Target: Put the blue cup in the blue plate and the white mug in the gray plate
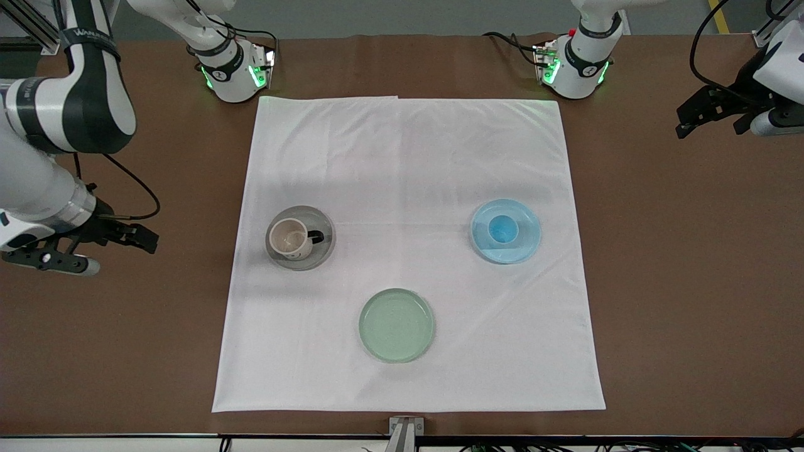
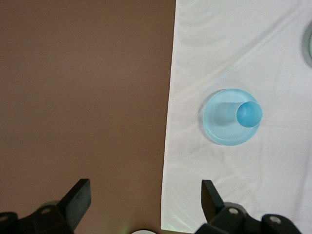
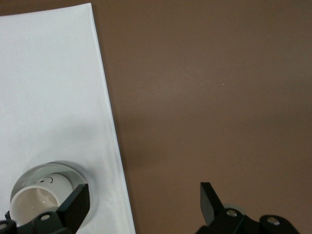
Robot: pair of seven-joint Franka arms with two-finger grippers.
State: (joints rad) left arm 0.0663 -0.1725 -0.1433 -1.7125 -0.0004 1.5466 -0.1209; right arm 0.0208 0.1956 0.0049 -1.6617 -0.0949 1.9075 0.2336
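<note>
Brown desk (image 1: 691, 282) with a white cloth (image 1: 408, 157) spread over it. From the front, the white mug (image 1: 291, 239) already sits on the gray plate (image 1: 320, 248) and the blue cup (image 1: 503, 229) on the blue plate (image 1: 524, 245), so I'd say nothing's left to grab. Both arms wait off the cloth: right gripper (image 1: 94, 248) at the mug's end, left gripper (image 1: 706, 116) at the cup's end.

Left wrist view: fingers (image 2: 78, 200) spread wide, empty, cup upright in its plate, well apart from them.

Right wrist view: fingers (image 3: 209, 200) wide, empty, mug (image 3: 41, 195) just beside one.

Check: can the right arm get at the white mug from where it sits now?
Probably yes. The white mug stands upright in the gray plate, nothing over or beside it. The right gripper, open, hangs over bare table at that end; the black handle faces away.
</note>
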